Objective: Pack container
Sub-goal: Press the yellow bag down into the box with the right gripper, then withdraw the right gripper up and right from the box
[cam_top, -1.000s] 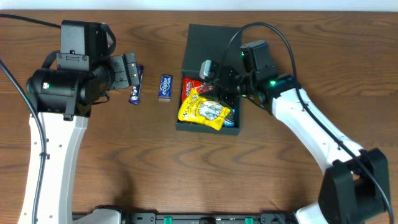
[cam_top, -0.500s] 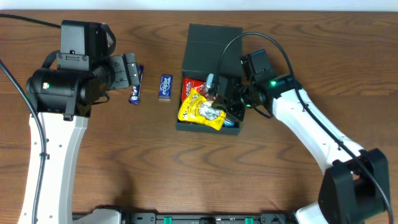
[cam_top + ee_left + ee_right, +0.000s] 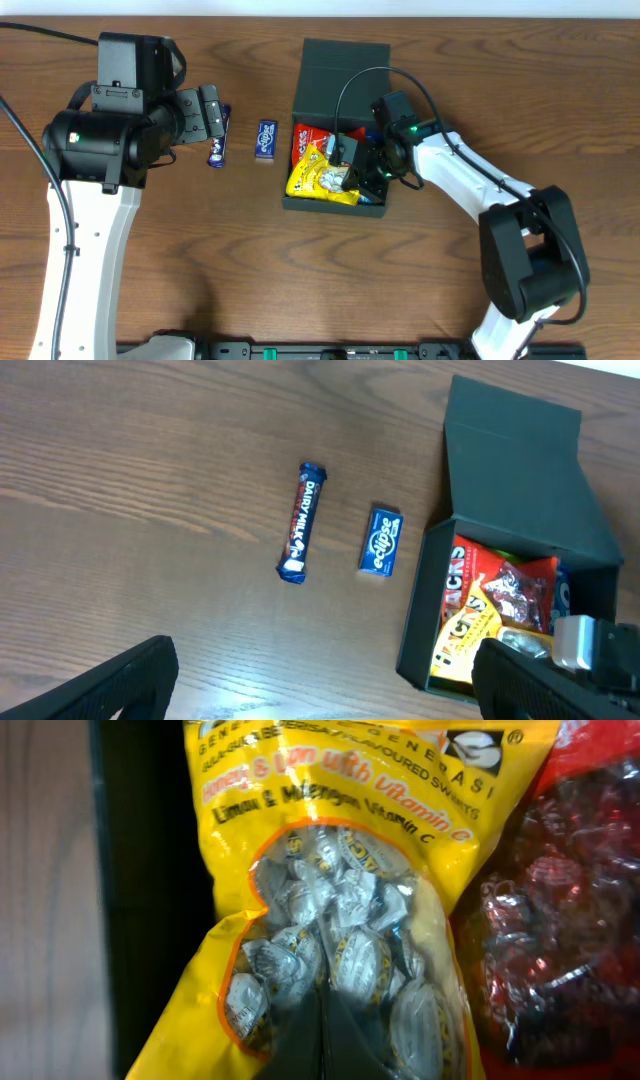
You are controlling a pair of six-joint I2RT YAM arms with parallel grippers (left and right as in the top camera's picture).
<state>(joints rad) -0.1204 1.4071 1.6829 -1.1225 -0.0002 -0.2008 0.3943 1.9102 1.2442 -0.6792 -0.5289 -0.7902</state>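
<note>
Top-down overhead, closer wrists; common container (image 3: 345, 65)

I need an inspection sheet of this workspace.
Surface: brown wooden table.
Job's things: container open, lid back; yellow bag and red bag inside.
Clutter: Dairy Milk bar and Eclipse pack lie left of the container.
Hands: left hand open, empty, near the bar; right hand shut, in the container over the yellow bag.
Cables: black cable loops above the container; second cable by the left arm.
Surroundings: pale strip beyond the far edge.

Dark matte container (image 3: 337, 70), lid open flat behind, snack packets inside, centre of table
</note>
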